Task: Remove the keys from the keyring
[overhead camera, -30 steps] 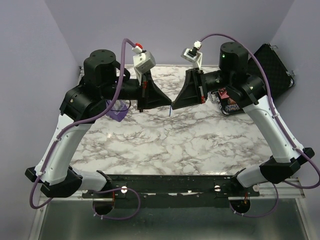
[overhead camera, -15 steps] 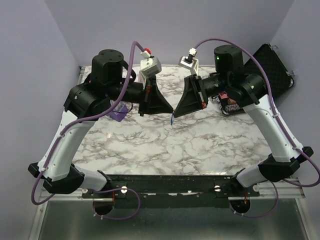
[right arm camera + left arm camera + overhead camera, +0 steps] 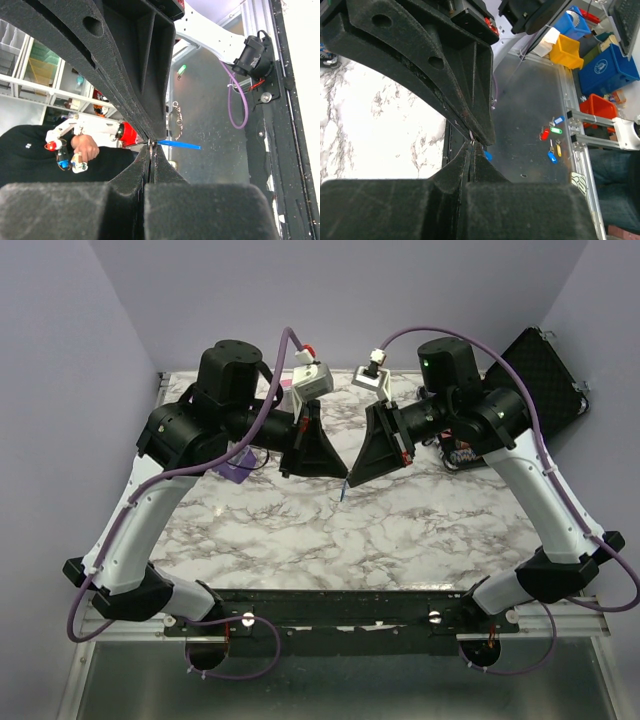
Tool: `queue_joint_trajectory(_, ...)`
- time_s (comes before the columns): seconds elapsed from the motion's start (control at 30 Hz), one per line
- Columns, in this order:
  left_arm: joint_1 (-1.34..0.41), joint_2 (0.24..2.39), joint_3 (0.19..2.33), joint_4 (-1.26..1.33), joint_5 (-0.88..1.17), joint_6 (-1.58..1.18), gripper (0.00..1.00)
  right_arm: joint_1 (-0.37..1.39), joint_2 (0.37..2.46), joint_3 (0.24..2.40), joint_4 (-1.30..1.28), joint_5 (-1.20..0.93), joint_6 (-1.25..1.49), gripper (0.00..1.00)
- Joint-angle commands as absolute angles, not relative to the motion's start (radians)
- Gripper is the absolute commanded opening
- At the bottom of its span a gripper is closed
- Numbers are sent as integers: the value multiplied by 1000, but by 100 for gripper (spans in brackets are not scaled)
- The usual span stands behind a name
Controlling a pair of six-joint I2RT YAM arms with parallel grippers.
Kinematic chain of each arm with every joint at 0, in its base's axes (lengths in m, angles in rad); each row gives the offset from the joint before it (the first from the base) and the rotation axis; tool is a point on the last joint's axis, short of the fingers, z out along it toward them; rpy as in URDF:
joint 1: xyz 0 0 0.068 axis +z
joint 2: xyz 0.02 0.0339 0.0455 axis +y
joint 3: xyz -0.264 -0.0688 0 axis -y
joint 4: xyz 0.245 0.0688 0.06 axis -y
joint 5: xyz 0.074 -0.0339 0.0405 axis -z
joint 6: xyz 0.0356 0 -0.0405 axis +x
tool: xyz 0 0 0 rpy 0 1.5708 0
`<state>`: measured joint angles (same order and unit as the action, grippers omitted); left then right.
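Note:
The keys (image 3: 342, 491) are a tiny bright-blue bundle hanging in the air above the middle of the marble table (image 3: 330, 540). My left gripper (image 3: 339, 474) and right gripper (image 3: 352, 479) meet tip to tip just above it, both shut. In the left wrist view my left gripper (image 3: 471, 145) pinches a thin metal ring (image 3: 471, 143), with a bit of blue (image 3: 487, 156) behind it. In the right wrist view my right gripper (image 3: 151, 145) pinches the same metal ring (image 3: 151, 143), and the blue tag (image 3: 180, 145) sticks out to the right.
A purple wedge (image 3: 236, 464) lies on the table behind the left arm. A red and black box (image 3: 461, 451) and an open black case (image 3: 545, 368) sit at the back right. Several coloured key tags (image 3: 553, 141) lie on the grey surface beyond the table edge.
Both grippers, still joined tip to tip, have moved nearer and lower over the table. The blue keys came along with them.

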<state>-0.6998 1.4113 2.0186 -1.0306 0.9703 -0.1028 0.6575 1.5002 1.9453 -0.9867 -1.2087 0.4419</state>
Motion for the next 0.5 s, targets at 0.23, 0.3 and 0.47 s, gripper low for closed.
queue_joint_trajectory(0.23,-741,1442,2148,-1048,583,-158,32,687,1464,1908,-790,-1022,465,1)
queue_joint_trajectory(0.3,-735,1418,2148,-1026,575,-169,47,687,1445,1884,-737,-996,495,1)
queue_joint_trajectory(0.47,-689,1364,2155,-968,592,-210,70,687,1402,1801,-525,-985,610,1)
